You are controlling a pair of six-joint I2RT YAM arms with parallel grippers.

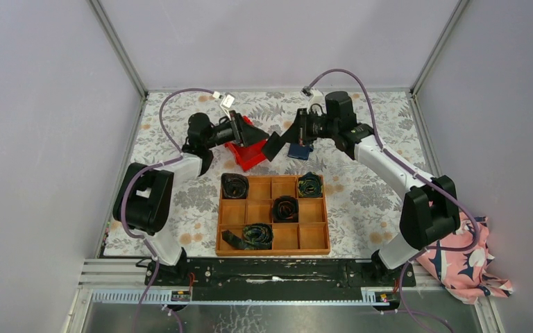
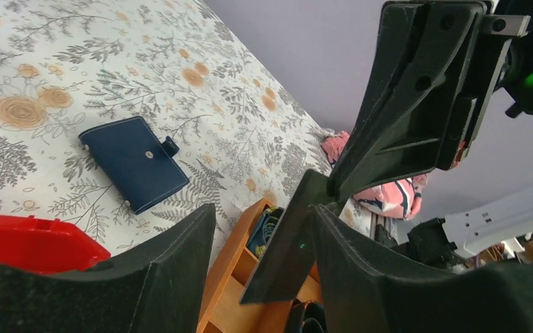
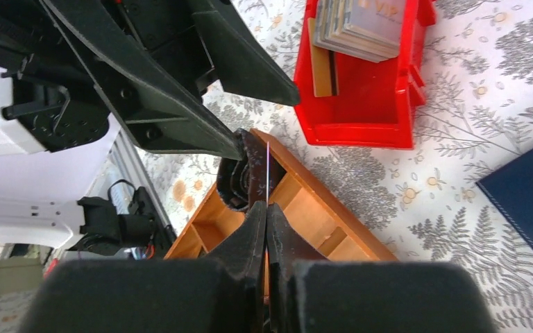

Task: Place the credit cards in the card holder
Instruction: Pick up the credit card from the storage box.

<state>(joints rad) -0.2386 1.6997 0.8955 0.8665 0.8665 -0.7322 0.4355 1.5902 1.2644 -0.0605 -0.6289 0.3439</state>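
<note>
My right gripper [image 3: 266, 208] is shut on a thin card [image 3: 267, 163], seen edge-on, and holds it in the air behind the wooden tray. In the left wrist view the card [image 2: 284, 243] looks dark and stands between my left gripper's [image 2: 262, 208] open fingers, lying against the right-hand finger. From above, the two grippers [image 1: 257, 135] [image 1: 279, 144] meet beside the red bin. The navy card holder [image 1: 300, 150] lies closed on the cloth behind the tray; it also shows in the left wrist view [image 2: 133, 161] and the right wrist view [image 3: 527, 194]. More cards [image 3: 361, 28] are stacked in the red bin.
The red bin [image 1: 246, 156] stands left of the card holder. The wooden grid tray [image 1: 272, 239] holds several dark rolled bundles in its compartments. A pink flowered cloth [image 1: 465, 267] lies off the table's near right corner.
</note>
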